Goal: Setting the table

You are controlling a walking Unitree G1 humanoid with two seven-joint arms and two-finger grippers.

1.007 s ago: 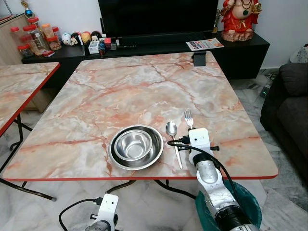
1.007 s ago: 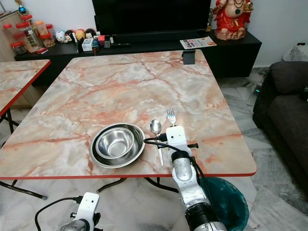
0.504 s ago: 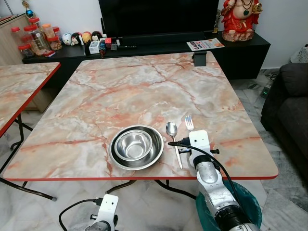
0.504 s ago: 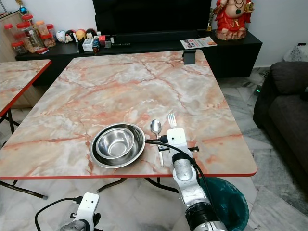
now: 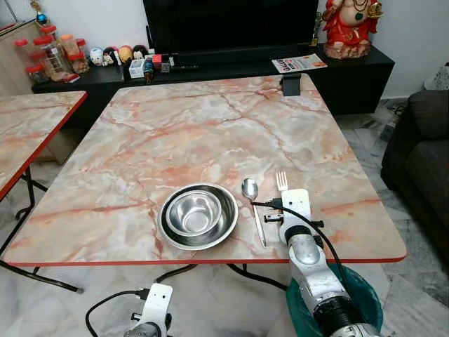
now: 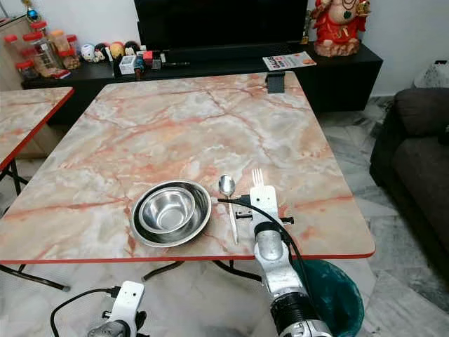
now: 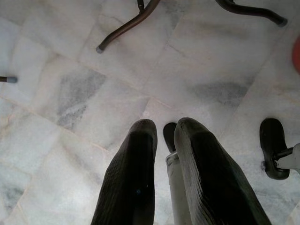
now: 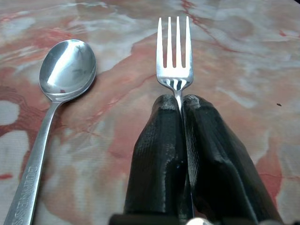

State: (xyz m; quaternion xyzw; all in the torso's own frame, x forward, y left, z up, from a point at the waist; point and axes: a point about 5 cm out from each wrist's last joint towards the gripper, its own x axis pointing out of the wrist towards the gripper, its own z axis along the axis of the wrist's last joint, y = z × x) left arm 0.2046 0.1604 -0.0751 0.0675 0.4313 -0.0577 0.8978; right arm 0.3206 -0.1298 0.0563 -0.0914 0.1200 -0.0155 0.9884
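Observation:
Near the front edge of the marble table (image 5: 210, 126), a steel bowl (image 5: 198, 214) rests inside a larger steel bowl. To their right a spoon (image 5: 251, 195) lies flat, bowl end pointing away from me. My right gripper (image 8: 180, 101) is shut on the handle of a fork (image 8: 174, 51), held low over the table just right of the spoon (image 8: 65, 70), tines (image 5: 282, 180) pointing away. Whether the fork touches the table I cannot tell. My left gripper (image 7: 163, 127) hangs idle below the table over the floor, its fingers a narrow gap apart with nothing between them.
A black box (image 5: 290, 85) stands at the table's far right edge. Behind it is a black TV unit (image 5: 210, 67) with jars, toys and a red statue (image 5: 349, 28). A second marble table (image 5: 28, 133) stands left, a dark sofa (image 5: 421, 154) right, a teal bin (image 5: 365, 295) below.
My right gripper has drawn the fork back toward the table's front edge and slightly to the right. Spoon and bowls have stayed put.

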